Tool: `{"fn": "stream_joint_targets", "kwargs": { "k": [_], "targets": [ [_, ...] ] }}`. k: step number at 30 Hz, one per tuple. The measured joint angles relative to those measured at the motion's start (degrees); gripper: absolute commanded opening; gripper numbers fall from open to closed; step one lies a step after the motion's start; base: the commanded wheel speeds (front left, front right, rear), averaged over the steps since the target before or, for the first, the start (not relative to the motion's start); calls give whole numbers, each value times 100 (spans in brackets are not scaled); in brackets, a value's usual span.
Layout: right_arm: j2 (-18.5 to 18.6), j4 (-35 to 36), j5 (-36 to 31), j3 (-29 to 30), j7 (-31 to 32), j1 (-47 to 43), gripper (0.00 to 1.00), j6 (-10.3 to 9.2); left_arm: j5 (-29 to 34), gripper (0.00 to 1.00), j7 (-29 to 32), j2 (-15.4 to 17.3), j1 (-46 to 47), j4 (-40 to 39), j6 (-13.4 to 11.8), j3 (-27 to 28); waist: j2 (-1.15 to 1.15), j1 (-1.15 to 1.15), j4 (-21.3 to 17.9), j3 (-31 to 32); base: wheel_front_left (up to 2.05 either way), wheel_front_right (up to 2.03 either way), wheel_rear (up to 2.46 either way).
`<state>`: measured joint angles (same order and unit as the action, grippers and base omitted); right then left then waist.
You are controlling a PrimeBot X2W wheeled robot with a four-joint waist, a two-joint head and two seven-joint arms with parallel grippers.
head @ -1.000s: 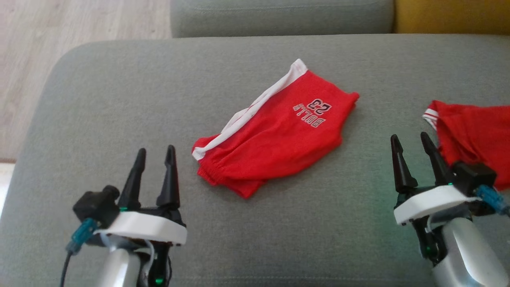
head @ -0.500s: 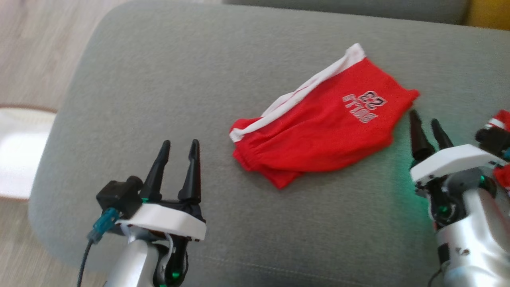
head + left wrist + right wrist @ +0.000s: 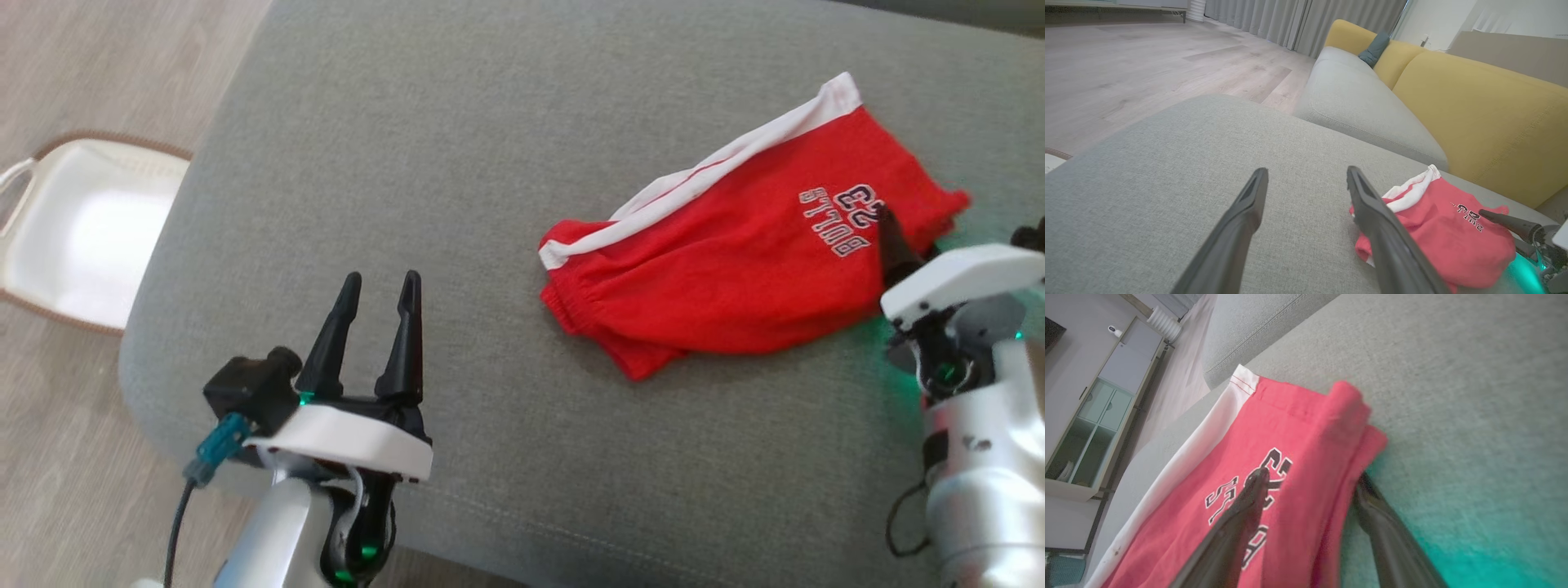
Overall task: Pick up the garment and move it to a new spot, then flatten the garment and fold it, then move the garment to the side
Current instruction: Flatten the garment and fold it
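The right gripper (image 3: 1312, 475) stands spread wide, nothing pinched in it. In its wrist view one dark finger lies over the black-and-white lettering on the red shorts (image 3: 735, 269) and the other sits just off the rolled red edge, over the grey cushion (image 3: 490, 163), so that edge runs between the fingers. I cannot tell whether the tips press the cloth. In the head view that arm comes up from the lower right corner, its white wrist plate at the right edge, with one fingertip against the shorts by the print and a green glow on the cushion below.

The left gripper (image 3: 382, 278) is also fully spread and empty, at the lower left of the head view, fingers pointing up the frame over bare cushion, well apart from the shorts.

The shorts lie folded on the cushion at the centre right, white side stripe toward the top. A white basket (image 3: 73, 229) sits on the floor at the left edge.
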<state>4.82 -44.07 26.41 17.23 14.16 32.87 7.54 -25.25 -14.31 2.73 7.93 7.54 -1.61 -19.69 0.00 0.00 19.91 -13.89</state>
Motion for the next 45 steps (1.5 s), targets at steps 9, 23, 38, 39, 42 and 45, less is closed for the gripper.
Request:
{"fn": "stream_joint_targets", "kwargs": {
  "k": [9,23,38,39,42,45],
  "targets": [
    [134,-315,-296,352,73,510,100,0,-65,100,0,-1,120,-19,-71,-153,0,0,214,-246,0,0,0],
    [119,-714,-247,286,-230,732,0,0,-120,100,0,-4,216,14,-98,-145,0,0,58,-127,0,0,0],
    [-115,-367,151,926,-1254,-285,0,0,-11,100,0,-4,9,110,-38,93,0,0,-705,431,0,0,0],
    [-121,-322,187,989,-1299,-378,0,0,-2,100,0,-4,-36,104,-38,138,0,0,-758,477,0,0,0],
    [-137,-231,237,1068,-1401,-694,0,0,4,100,0,-1,-117,105,-36,189,0,0,-880,609,0,0,0],
    [-145,-308,556,871,-1465,-884,0,0,48,100,0,-2,-158,113,-32,186,0,0,-949,711,0,0,0]
  ]
}}
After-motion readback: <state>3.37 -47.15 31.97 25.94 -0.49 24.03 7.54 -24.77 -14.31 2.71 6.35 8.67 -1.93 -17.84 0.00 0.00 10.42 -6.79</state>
